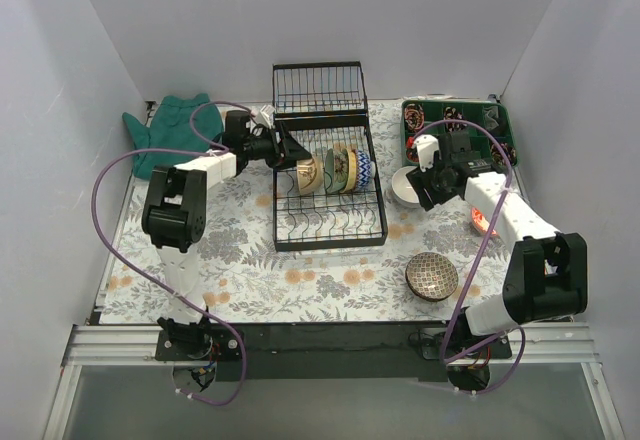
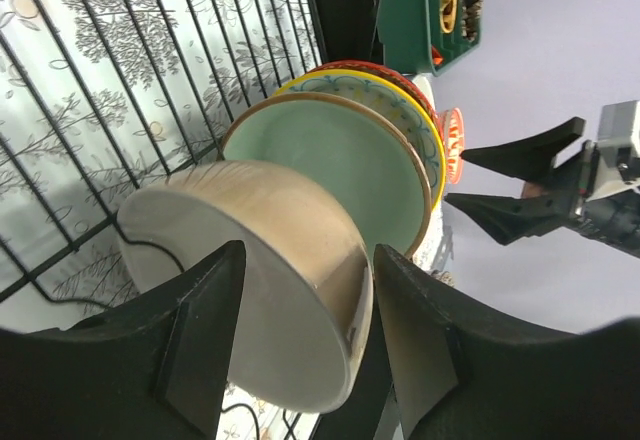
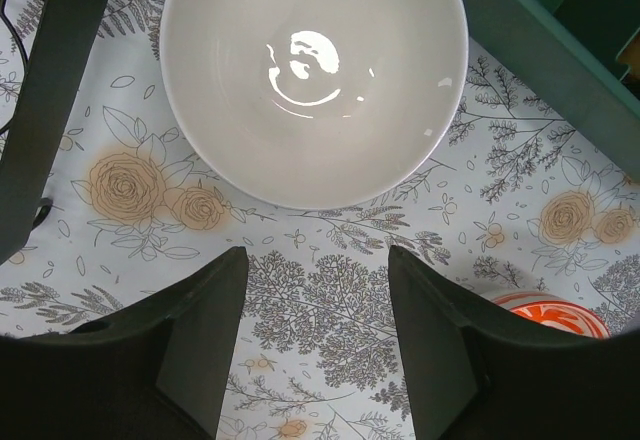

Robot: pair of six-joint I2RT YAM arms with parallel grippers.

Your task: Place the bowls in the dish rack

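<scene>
The black wire dish rack (image 1: 330, 222) holds several bowls on edge: a pinkish-beige bowl (image 1: 308, 175), a pale green one (image 1: 335, 170), a yellow-flowered one (image 1: 350, 168) and a blue-patterned one (image 1: 364, 168). My left gripper (image 1: 290, 152) is open, its fingers straddling the beige bowl's (image 2: 270, 260) rim, with the green bowl (image 2: 340, 160) just behind. My right gripper (image 1: 418, 192) is open and empty, hovering just short of a white bowl (image 3: 313, 70) on the table. A red-orange bowl (image 3: 555, 315) lies beside it. A dark brown patterned bowl (image 1: 432, 276) sits at the front right.
A green compartment tray (image 1: 460, 125) with small items stands at the back right, close to the white bowl. A teal cloth (image 1: 165, 130) lies at the back left. The rack's hinged grid panel (image 1: 318, 88) stands up at the back. White walls enclose the table.
</scene>
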